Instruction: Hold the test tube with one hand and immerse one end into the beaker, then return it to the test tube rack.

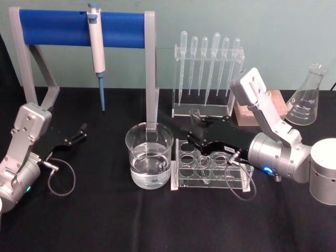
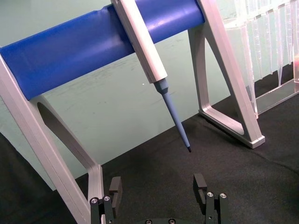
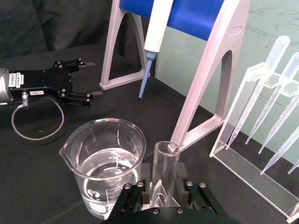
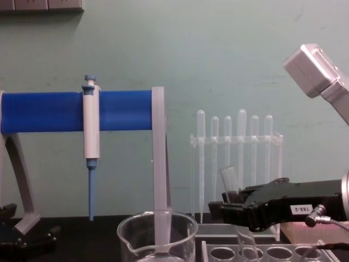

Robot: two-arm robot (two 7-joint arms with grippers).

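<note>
My right gripper [image 1: 198,137] is shut on the test tube [image 1: 195,117], a clear glass tube held tilted with its lower end in a hole of the clear rack [image 1: 210,181]. From the side, the test tube [image 4: 230,179] sticks up out of the right gripper [image 4: 224,210], and its lower part is inside one of the rack's holes. In the right wrist view the test tube [image 3: 164,167] stands between the black fingers [image 3: 133,193]. The beaker [image 1: 149,155], partly filled with clear liquid, stands left of the rack; the beaker [image 3: 103,163] is close beside the tube. My left gripper [image 1: 76,136] rests open at the far left; the left gripper [image 2: 159,189] holds nothing.
A blue-barred stand [image 1: 84,27] with a hanging pipette [image 1: 96,52] spans the back left. A rack of plastic pipettes [image 1: 207,73] stands behind the tube rack. A conical flask [image 1: 306,100] and a pink pipette-tip box sit at the back right.
</note>
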